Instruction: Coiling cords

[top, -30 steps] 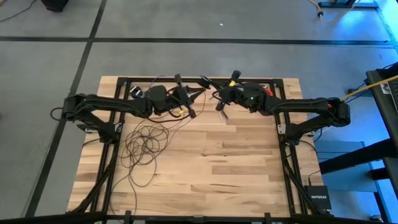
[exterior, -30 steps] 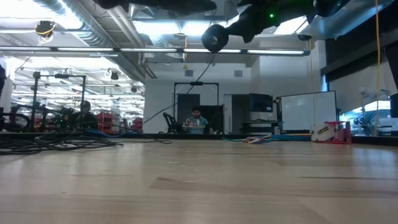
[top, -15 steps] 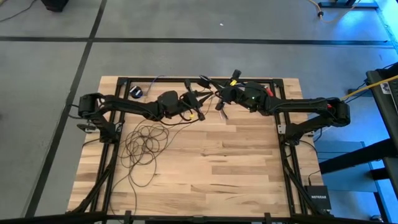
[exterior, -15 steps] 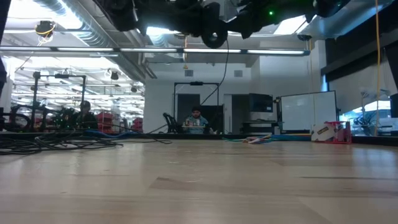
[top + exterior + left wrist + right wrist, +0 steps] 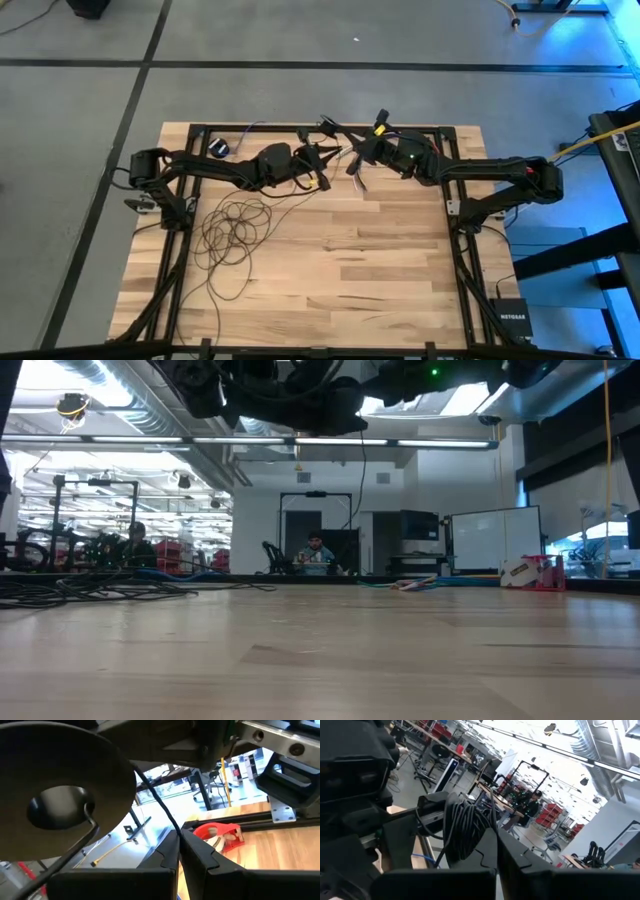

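Cords (image 5: 232,228) sprawl in loose loops on the table (image 5: 350,270) below the left pincer (image 5: 318,165), which pinches a strand, near the closed right pincer (image 5: 352,160). Light, limp, tangle-prone; grip single strands.

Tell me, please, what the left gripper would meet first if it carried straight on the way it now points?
Most likely the right gripper: in the high view the left gripper, shut on the cord, points across the table's far edge straight at it, with little gap between them. Their relative heights are unclear, so it might pass over or under.
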You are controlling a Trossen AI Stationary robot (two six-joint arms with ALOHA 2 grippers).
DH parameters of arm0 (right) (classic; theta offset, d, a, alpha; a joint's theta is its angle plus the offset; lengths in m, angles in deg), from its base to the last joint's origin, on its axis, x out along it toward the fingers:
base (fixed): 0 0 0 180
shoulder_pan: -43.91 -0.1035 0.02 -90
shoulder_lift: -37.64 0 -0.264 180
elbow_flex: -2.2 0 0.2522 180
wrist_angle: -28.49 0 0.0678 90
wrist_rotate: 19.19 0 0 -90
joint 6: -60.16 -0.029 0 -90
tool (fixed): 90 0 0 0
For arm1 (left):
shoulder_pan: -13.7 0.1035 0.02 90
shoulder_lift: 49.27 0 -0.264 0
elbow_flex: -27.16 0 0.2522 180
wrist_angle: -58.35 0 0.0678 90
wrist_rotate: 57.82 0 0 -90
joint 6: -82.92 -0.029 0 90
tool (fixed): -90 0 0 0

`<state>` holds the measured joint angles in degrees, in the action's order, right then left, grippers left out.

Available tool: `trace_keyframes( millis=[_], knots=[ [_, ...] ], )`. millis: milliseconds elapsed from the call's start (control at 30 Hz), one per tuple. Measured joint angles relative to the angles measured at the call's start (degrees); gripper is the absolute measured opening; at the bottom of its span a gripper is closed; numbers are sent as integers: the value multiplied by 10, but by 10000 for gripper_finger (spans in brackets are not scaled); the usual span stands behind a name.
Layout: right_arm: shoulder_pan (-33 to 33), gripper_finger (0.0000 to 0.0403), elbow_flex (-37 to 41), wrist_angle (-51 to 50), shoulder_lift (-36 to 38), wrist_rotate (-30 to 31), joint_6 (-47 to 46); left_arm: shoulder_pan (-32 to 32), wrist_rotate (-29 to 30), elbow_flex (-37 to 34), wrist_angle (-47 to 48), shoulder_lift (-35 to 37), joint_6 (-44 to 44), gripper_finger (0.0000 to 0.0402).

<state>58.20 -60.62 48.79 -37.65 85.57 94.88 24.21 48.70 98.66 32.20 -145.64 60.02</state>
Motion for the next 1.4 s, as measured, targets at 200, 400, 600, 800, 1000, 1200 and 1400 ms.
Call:
trace_keyframes(
  millis=[200,400,600,800,1000,1200,1400],
  knots=[
    [0,1,0,5,0,-3,0,12,0,0,1,0,6,5],
    [0,1,1,23,0,-10,0,23,0,0,14,1,11,5],
    [0,1,1,38,0,-33,-22,30,-1,0,-3,1,0,5],
    [0,1,-1,53,3,-51,-32,36,2,-2,-68,0,-6,5],
    [-4,1,-2,45,5,-73,-52,46,4,-2,-72,2,-73,5],
    [-9,1,-1,36,19,-59,-43,57,2,-1,-45,3,-62,5],
    [-7,1,-1,33,24,-63,-43,56,4,0,-42,4,-54,5]
  ],
)
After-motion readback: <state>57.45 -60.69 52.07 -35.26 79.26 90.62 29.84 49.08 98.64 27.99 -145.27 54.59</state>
